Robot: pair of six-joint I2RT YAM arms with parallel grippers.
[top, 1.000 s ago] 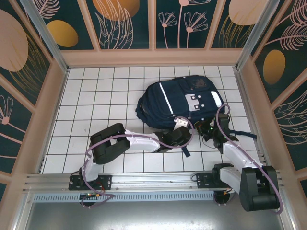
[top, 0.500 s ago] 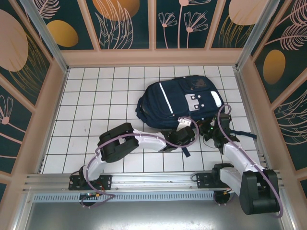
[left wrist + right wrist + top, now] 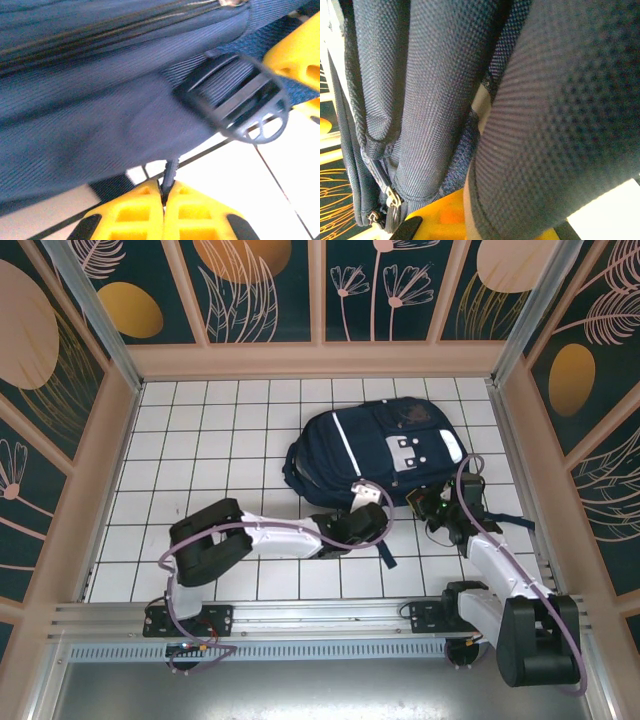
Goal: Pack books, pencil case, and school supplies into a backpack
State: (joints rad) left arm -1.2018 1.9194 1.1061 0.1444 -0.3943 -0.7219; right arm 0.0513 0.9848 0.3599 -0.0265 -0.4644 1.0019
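Lying on the counter (image 3: 200, 440), the backpack (image 3: 370, 455) is held by a thin dark tab (image 3: 170, 172) in the closed left tool (image 3: 163, 192), likely for opening, and seemingly steadied by the right tool (image 3: 440, 508), closed among its straps (image 3: 560, 125).

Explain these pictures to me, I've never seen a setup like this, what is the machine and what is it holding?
Two robot arms are bolted at the near edge of a white tiled table. One picture looks down from above; the other two come from a camera on each wrist. A navy backpack lies on the table. The left pincer is shut on a thin dark cord hanging from the backpack. The right pincer is shut too, among its padded straps; whether it grips one I cannot tell.
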